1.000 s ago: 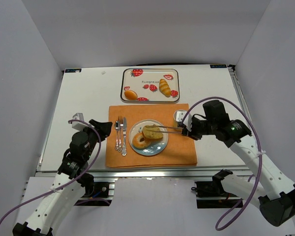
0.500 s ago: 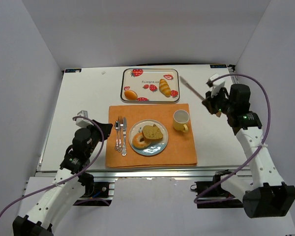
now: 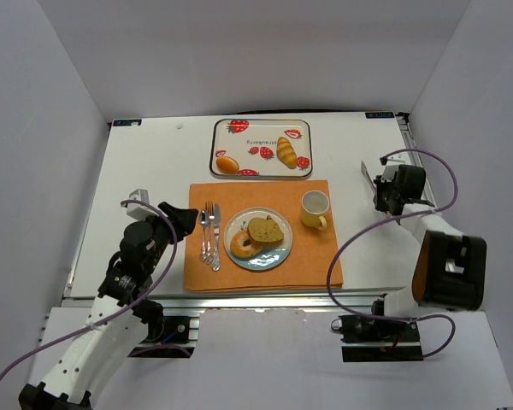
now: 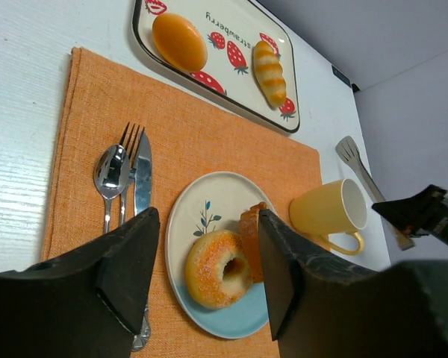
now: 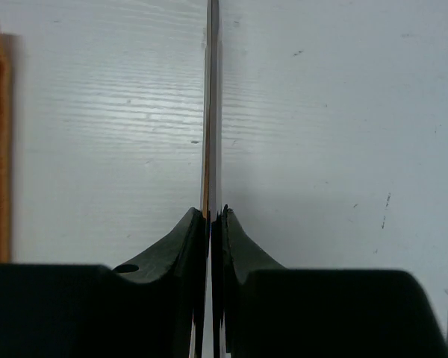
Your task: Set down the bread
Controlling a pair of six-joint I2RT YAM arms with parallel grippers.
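Bread looks placed: bagel [image 3: 242, 245] and bread slice [image 3: 266, 230] sit on the plate [image 3: 278, 255], side by side and touching. Right hand [image 5: 211, 218] is pinched tight on the tongs [image 5: 210, 112], low over the table [image 3: 154, 162] to the right of the cup [image 3: 314, 207] (well apart from the plate). Left hand [image 4: 205, 224] is spread wide, holding nothing, near the cutlery [image 3: 209, 235]. Left to do, I'd guess: set the tongs down and let go.

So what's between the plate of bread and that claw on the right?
A yellow cup on the orange mat beside the plate, then bare table to the right gripper, shut on tongs. Top view shows it.
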